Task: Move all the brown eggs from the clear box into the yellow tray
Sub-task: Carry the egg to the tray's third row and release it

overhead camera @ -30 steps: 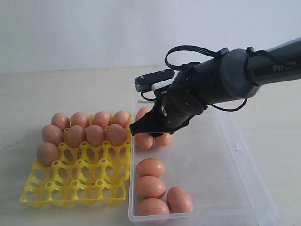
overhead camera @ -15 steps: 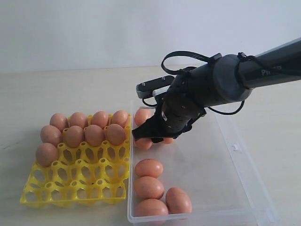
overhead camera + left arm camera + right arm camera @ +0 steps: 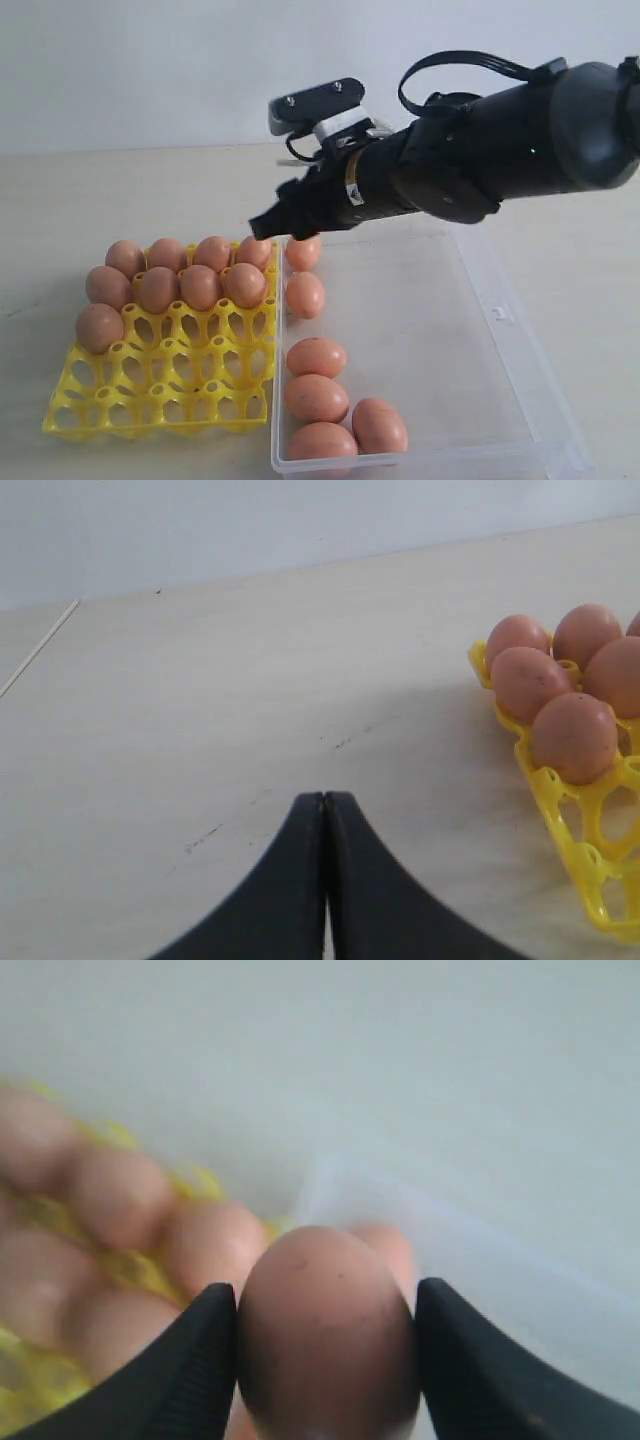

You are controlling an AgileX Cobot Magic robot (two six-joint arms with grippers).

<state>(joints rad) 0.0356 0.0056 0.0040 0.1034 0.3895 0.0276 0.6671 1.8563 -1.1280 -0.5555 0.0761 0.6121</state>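
Observation:
My right gripper [image 3: 268, 224] hangs above the far left corner of the clear box [image 3: 440, 350], near the yellow tray [image 3: 160, 395]. In the right wrist view its fingers [image 3: 200, 1350] are shut on one brown egg [image 3: 326, 1330]; the black fingers hide that egg in the exterior view. Several brown eggs [image 3: 317, 356] lie along the box's left side. Several more [image 3: 200, 286] fill the tray's far rows. My left gripper [image 3: 325, 798] is shut and empty, well above bare table beside the tray's edge [image 3: 590, 880] and its eggs [image 3: 573, 735].
The tray and box sit side by side on a pale tabletop [image 3: 80, 200]. The tray's near rows are open cups. The box's right half holds no eggs. A small clasp tab [image 3: 503, 313] sticks up on the box's right wall.
My right gripper has risen out of the box with an egg and swung up and towards the tray. One egg fewer lies in the box's far left group.

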